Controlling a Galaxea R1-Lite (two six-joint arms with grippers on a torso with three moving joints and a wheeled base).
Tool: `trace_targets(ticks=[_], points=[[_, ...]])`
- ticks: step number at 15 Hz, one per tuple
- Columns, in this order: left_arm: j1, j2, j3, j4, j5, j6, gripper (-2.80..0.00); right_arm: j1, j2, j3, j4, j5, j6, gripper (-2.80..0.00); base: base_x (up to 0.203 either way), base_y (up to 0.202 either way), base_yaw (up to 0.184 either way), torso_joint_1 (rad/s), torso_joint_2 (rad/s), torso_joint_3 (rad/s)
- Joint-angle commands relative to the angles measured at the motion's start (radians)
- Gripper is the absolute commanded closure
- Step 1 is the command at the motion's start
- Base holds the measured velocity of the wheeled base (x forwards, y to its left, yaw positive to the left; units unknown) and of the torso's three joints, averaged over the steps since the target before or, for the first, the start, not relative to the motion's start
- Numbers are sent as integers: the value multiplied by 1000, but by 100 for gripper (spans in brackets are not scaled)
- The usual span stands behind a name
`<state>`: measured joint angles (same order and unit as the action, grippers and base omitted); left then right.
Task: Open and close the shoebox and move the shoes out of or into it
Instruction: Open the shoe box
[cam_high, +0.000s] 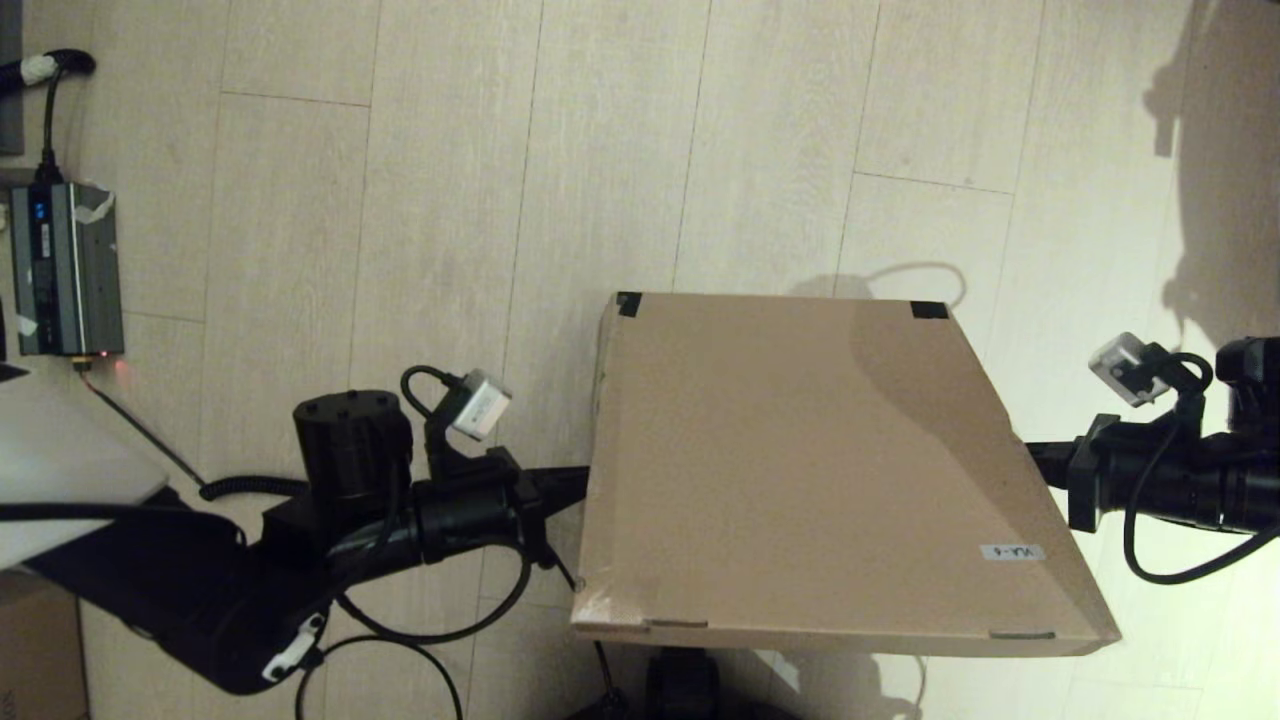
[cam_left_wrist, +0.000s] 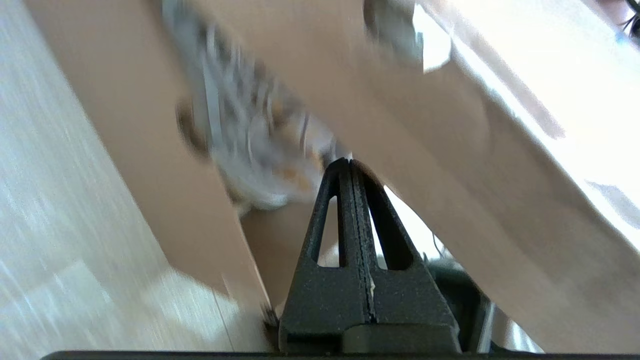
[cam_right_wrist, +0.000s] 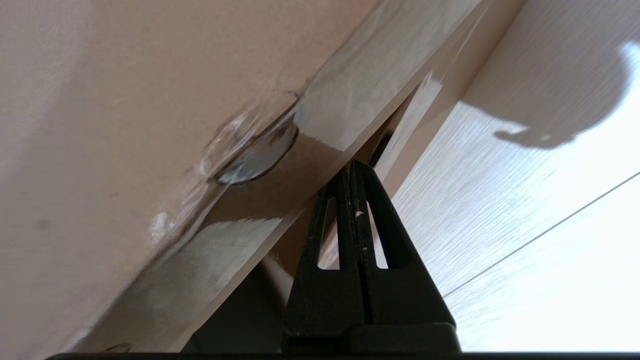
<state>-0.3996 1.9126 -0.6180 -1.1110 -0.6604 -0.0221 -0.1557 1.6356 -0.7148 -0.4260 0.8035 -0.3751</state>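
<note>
Fingers of both arms are pressed together, each pair forming a slim black wedge with triangular cut-outs. Those of the left gripper (cam_left_wrist: 351, 161) meet along a fine seam, the tip reaching under the raised lid on the left side of the shoebox (cam_high: 800, 460). Those of the right gripper (cam_right_wrist: 353, 162) are likewise closed with nothing between them, the tip at the lid's lower edge on the box's right side.

Shoebox: plain brown matte cardboard, a broad flat rectangular lid seen from above, standing on a pale wood-grain plank floor (cam_high: 600, 150). Small squares of black tape (cam_high: 628, 302) mark the far corners; a small white label (cam_high: 1012, 552) lies near the front right corner. The lid is tilted up, leaving a gap along both sides. In the right wrist view, glossy clear tape (cam_right_wrist: 260, 150) wrinkles across the cardboard edge, with a rounded bubble in it.

Shoes: in the left wrist view, one white mesh shoe (cam_left_wrist: 250, 145) with pale laces shows inside the box through the gap beneath the lid, blurred; its exact position cannot be told.

Floor, far left: a grey ribbed metal device (cam_high: 65, 268) with a black cable.
</note>
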Motion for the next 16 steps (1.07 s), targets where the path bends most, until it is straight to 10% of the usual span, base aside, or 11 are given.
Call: trace_targets(ticks=[1,16], points=[[-6,-25,-55,4,-4,-1,0,-1,-49,-34,0,5,5,0,0,0,0,0,0,0],[-7,112,-924,312,46,-50,0,-107,-72,-521,88,-72,148,0,0,0,0,0,0,0]])
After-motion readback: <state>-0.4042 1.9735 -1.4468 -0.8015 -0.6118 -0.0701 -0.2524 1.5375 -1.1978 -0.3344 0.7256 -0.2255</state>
